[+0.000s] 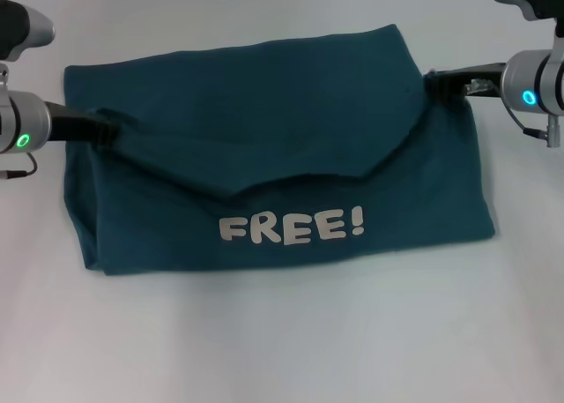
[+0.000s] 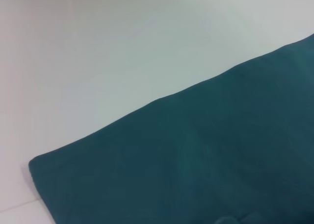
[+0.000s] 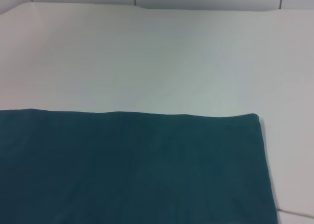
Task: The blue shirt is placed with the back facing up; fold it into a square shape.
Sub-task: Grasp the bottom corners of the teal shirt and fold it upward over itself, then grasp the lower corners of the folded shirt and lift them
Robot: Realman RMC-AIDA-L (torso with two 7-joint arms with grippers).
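On the left of the head view, the left tool (image 1: 104,131) reaches in from the side at the left edge of the blue shirt (image 1: 264,112). Its dark tip is closed on a pinch of the upper cloth layer, and creases run from that spot across the fabric. The left wrist view shows only a plain stretch of teal cloth with one rounded corner against the pale worktop (image 2: 122,52); the tool's own fingers are not seen there.

The blue shirt lies across the middle of the white worktop as a wide folded bundle. A plain upper layer is drawn forward over the lower part, and its front edge sags into a shallow point near the middle. Just below that edge the pale grey "FREE!" lettering (image 1: 291,225) faces up, on the front strip of the bundle.

On the right, the right tool (image 1: 438,84) comes in from the side at the shirt's upper right edge, its dark tip clamped on the cloth there. The right wrist view shows a straight fold edge and a square corner of the shirt on the worktop.
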